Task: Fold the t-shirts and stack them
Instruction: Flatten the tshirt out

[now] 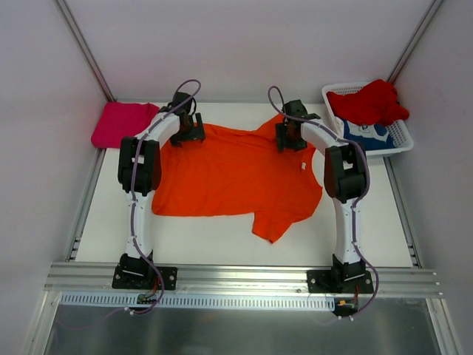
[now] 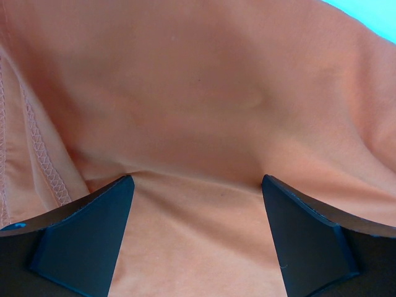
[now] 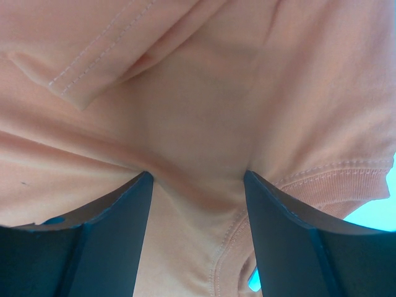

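- Progress stands at roughly one shirt in four, judging by how the cloth lies.
- Magenta t-shirt (image 1: 122, 124) sits as a compact, flat bundle at the far left corner of the bench (image 1: 222, 237). It looks already folded and would serve as the base of the stack.
- Orange t-shirt (image 1: 236, 174) lies spread across the middle of the bench, unfolded. One sleeve points toward the near edge and the collar end lies toward the right side. It reads as the shirt in hand, with no fold made in it yet.
- Left fingers (image 2: 93, 223) are spread wide and pressed down onto the orange cloth near its far left part. The fabric puckers a little between them, but nothing is pinched.
- Right fingers (image 3: 291, 235) are only partly open, set on the orange cloth by a ribbed hem at the shirt's far right part. Cloth dips between them, not gripped.
- Red t-shirt (image 1: 369, 102) lies crumpled in the white basket (image 1: 403, 140) at the far right corner, on top of the blue t-shirt (image 1: 366, 133). Both are untouched.
- Remaining work, as I judge it:
  - close on the orange shirt, fold it and set it on the magenta one;
  - then take out, fold and stack the red and the blue.
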